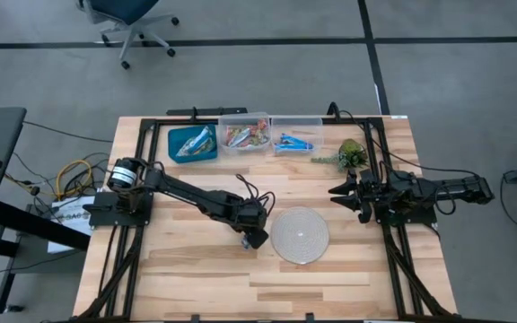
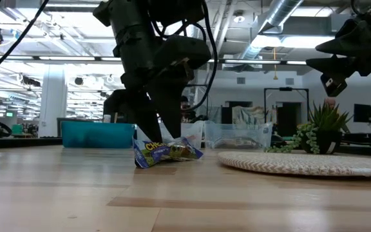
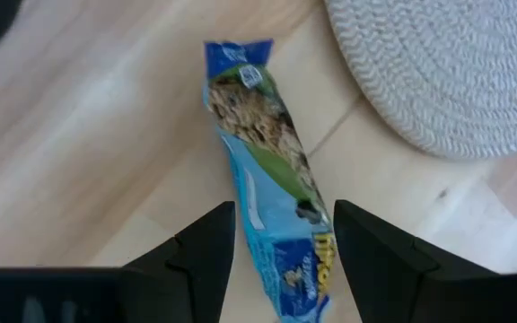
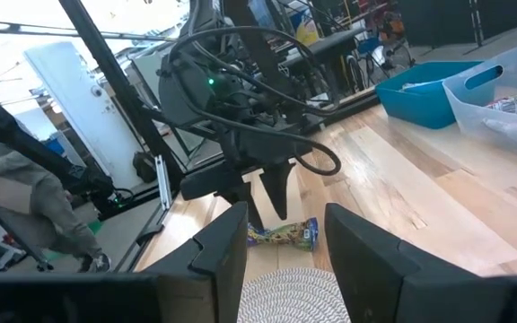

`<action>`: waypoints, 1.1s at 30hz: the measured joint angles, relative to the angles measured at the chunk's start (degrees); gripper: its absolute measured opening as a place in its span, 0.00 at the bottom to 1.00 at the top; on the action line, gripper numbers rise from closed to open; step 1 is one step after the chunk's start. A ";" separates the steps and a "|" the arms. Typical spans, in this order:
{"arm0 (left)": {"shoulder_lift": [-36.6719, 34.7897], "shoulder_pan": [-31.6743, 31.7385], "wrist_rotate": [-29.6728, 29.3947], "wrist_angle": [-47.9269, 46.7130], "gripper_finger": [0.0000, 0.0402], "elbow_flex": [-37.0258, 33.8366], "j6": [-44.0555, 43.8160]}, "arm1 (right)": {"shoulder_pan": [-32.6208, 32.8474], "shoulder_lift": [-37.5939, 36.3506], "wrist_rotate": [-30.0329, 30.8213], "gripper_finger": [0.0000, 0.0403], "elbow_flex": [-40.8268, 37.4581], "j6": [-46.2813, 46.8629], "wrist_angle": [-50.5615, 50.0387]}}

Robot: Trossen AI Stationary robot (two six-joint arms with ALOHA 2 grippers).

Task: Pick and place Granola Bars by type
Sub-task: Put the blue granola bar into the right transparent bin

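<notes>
A large open room with exposed ceiling ducts lies beyond the pale wooden table (image 1: 196, 269). Along its far edge sit a blue bin (image 1: 192, 142) and two clear bins (image 1: 246, 134), apparently holding wrapped bars. A round woven mat (image 1: 300, 234) lies mid-table. Just beside it, the left gripper (image 3: 281, 256) stands open astride a blue-wrapped granola bar (image 3: 272, 170) lying flat. The right gripper (image 1: 341, 191) hovers open near the plant sprig (image 1: 350, 154).
</notes>
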 joint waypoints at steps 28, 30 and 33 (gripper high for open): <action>3.61 -0.88 1.42 4.17 0.10 0.28 5.43 | 0.00 0.00 -0.02 0.35 0.00 0.00 0.04; 3.61 -0.68 1.57 4.94 0.09 0.28 5.41 | -0.01 0.00 -0.02 0.35 0.00 0.00 0.00; 3.31 -0.29 2.42 6.38 0.09 0.28 5.39 | 0.02 0.00 -0.02 0.36 0.00 0.00 0.00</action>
